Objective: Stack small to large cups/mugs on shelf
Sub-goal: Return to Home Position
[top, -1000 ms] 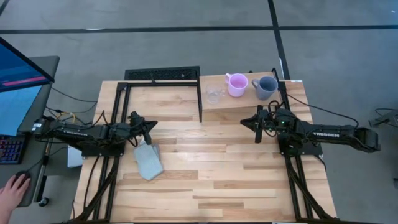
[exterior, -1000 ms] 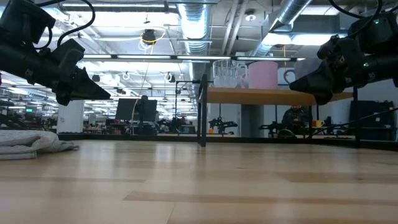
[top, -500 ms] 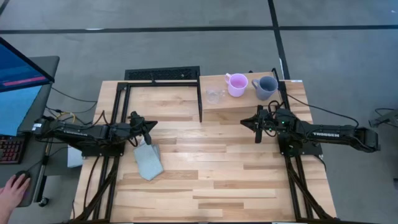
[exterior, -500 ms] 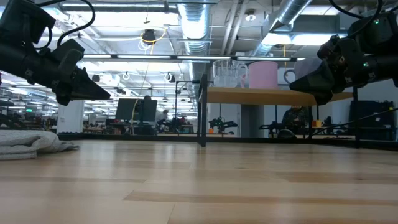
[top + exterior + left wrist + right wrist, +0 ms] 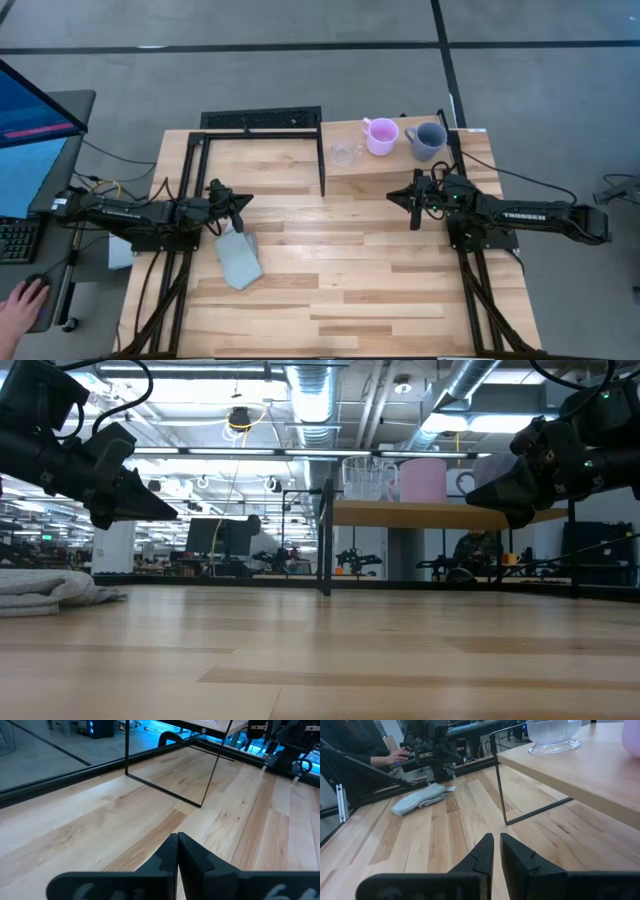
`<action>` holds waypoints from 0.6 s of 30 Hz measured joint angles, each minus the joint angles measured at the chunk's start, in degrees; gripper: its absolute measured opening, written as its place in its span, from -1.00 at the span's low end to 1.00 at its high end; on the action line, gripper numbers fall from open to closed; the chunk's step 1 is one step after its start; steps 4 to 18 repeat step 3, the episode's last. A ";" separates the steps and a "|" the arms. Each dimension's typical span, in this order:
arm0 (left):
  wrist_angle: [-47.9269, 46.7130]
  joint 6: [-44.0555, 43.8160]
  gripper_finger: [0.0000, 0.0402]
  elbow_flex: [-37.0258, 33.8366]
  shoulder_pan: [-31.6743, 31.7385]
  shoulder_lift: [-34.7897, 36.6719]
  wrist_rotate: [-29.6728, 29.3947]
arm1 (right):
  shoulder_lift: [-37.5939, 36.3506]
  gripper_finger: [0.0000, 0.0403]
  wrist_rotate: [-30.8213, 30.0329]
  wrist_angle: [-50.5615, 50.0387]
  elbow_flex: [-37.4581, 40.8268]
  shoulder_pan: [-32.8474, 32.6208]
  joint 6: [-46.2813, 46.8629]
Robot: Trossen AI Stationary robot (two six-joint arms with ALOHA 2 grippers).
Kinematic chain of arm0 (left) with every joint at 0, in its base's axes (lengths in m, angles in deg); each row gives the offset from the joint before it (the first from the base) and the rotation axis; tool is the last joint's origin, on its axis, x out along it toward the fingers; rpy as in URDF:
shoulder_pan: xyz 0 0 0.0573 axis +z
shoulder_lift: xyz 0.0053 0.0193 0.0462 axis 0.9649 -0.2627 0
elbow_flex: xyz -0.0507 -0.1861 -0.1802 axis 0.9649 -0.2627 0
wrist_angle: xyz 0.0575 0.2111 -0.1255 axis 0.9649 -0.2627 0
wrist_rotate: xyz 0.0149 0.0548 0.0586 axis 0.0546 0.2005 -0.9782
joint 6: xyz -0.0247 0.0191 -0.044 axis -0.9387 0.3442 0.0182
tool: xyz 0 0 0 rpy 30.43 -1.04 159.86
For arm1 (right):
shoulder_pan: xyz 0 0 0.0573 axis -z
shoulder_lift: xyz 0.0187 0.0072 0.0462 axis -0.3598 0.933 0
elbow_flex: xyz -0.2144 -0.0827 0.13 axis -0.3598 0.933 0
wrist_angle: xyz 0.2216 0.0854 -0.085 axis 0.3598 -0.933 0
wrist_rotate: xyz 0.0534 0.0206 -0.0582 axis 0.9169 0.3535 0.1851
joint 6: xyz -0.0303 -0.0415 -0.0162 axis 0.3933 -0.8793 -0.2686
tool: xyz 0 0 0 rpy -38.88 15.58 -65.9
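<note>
1. High view sets the scene: the shelf (image 5: pixel 390 170) stands at about 1 o'clock on the bench (image 5: pixel 340 290), with all three vessels on its top.
2. The glass cup (image 5: pixel 345 153) is at the shelf's 9 o'clock end, the pink mug (image 5: pixel 380 136) is in the middle, and the blue-grey mug (image 5: pixel 428 140) is at the 3 o'clock end.
3. Each one stands upright on the wood with a gap to its neighbour. None sits inside another.
4. My right claw (image 5: pixel 496 840) hangs just off the shelf's 6 o'clock edge, tips pointing toward 9 o'clock. Its fingers are drawn together with only a thin slit between them, and they pinch nothing.
5. Past those fingers I see the glass cup on the shelf top and a thin black shelf leg coming down to the bench.
6. My left claw (image 5: pixel 177 840) waits on the bench's 9 o'clock side, tips pointing toward 3 o'clock. Its fingers are pressed tight against each other and are empty.
7. A folded cloth (image 5: pixel 239 258) lies flat on the bench just at 6 o'clock of my left claw.
8. From the low view, both claws hang clear above the bench surface, and the cup and mugs stand higher up on the shelf.
9. Off the bench, out at 8 o'clock, a person's hand (image 5: pixel 18 308) rests by a mouse (image 5: pixel 36 284).
</note>
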 joint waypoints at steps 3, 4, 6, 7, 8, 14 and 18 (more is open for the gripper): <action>0.00 -0.01 -1.00 0.00 -0.01 0.02 0.00 | 0.00 -0.72 0.00 0.02 0.00 0.00 0.00; 0.00 -0.01 -1.00 0.00 -0.01 0.02 0.00 | 0.00 -0.72 0.00 0.02 0.00 0.00 0.00; 0.00 -0.01 -1.00 0.00 -0.01 0.02 0.00 | 0.00 -0.72 0.00 0.02 0.00 0.00 0.00; 0.00 -0.01 -1.00 0.00 -0.01 0.02 0.00 | 0.00 -0.72 0.00 0.02 0.00 0.00 0.00; 0.00 -0.01 -1.00 0.00 -0.01 0.02 0.00 | 0.00 -0.72 0.00 0.02 0.00 0.00 0.00; 0.00 -0.01 -1.00 0.00 -0.01 0.02 0.00 | 0.00 -0.72 0.00 0.02 0.00 0.00 0.00; 0.00 -0.01 -1.00 0.00 -0.01 0.02 0.00 | 0.00 -0.72 0.00 0.02 0.00 0.00 0.00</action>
